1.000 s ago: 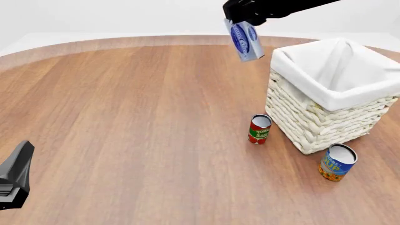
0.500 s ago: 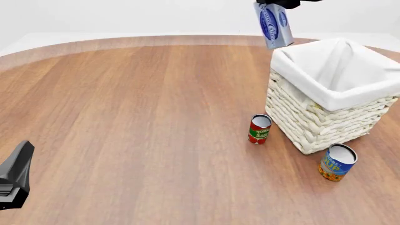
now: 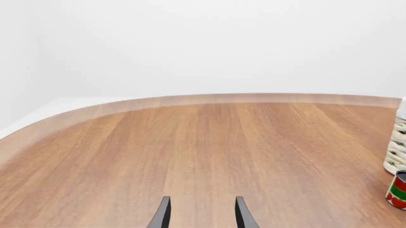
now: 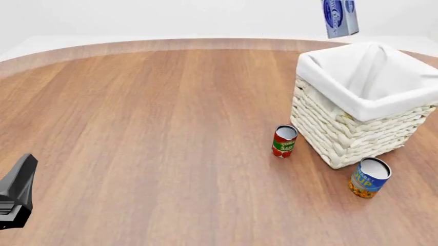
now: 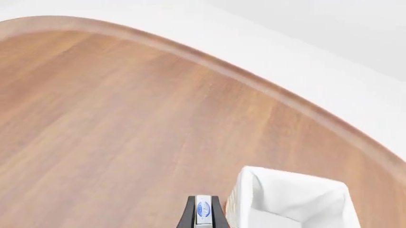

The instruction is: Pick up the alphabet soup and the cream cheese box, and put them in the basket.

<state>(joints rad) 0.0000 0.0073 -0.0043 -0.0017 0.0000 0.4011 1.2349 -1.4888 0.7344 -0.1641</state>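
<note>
The left pincer [image 3: 201,216] hangs spread over bare table [image 3: 190,152], red can [image 3: 398,190] beside basket [image 3: 397,152].

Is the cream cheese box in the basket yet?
Not yet. The cream cheese box hangs in the air above the basket's far rim, gripped by the right hand.

On the small red-and-green can [image 4: 284,141] you can make out white lettering that looks like "TOMA" over "SAU", the rest curving out of sight. The blue and orange can [image 4: 369,177] shows yellow letters on its blue band, roughly "UP", with the start of the word hidden. The blue and white box [image 4: 339,18] hanging at the top of your front view carries a blue oval with script too small to read.
</note>
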